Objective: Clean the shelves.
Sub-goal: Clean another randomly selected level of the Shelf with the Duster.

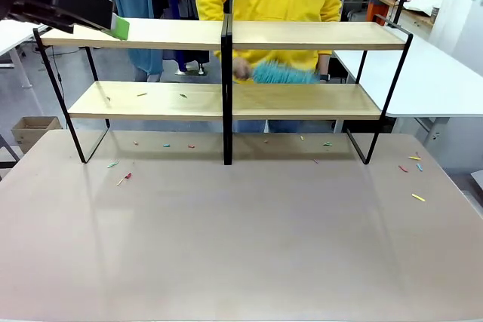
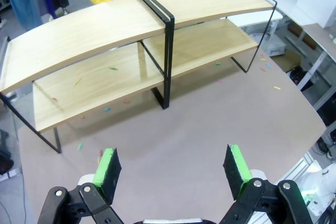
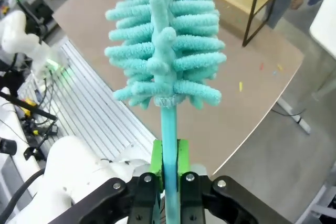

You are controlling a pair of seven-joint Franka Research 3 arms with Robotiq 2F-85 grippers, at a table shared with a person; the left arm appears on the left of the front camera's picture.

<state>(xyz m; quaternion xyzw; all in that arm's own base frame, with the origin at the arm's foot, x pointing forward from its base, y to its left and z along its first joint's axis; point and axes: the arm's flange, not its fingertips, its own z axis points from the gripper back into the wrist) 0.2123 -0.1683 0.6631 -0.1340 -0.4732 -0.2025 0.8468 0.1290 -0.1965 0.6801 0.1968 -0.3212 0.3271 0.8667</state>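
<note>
Front view has the shelves point(image 1: 302, 35) standing at the far side of the table point(image 1: 241, 254), across most of its width. Behind them a person in yellow holds a fluffy blue brush point(image 1: 283, 74) on the right half of the lower board. Small coloured scraps point(image 1: 124, 179) lie on the table near the frame's feet. Left gripper point(image 2: 173, 166) hangs over the table, green pads spread wide, grasping nothing. Right gripper point(image 3: 169, 158) is clenched on the thin handle of a teal duster point(image 3: 165, 40)
</note>
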